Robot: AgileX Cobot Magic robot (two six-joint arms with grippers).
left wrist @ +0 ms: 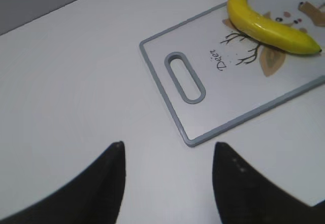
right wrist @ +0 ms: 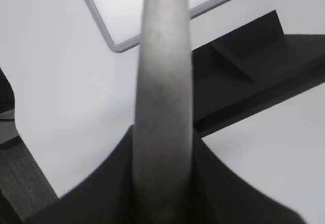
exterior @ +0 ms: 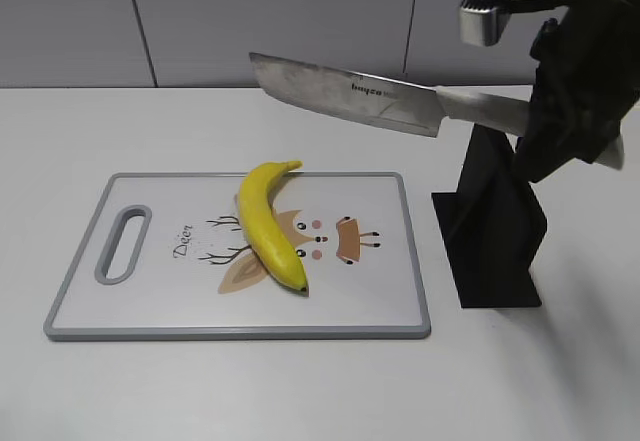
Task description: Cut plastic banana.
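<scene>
One knife held aloft, banana uncut on the board.

Right gripper (exterior: 545, 121) is clamped on the grey handle of the knife (exterior: 350, 93); the right wrist view shows the handle pinched between both black fingers (right wrist: 213, 183). Blade is in the air, pointing left, slightly tilted down toward the handle end, above the far edge of the cutting board (exterior: 150, 306) and clear of it. Plastic banana (exterior: 268, 226) lies whole near the board's middle, across the printed deer picture, stem toward the far edge, dark tip toward the near edge. Black knife stand (exterior: 492, 231) sits on the white table (exterior: 320, 391) just right of the board, below the gripper. Left gripper (left wrist: 167, 183) hangs over bare table near the board's handle-slot end, fingers spread apart, holding nothing.
</scene>
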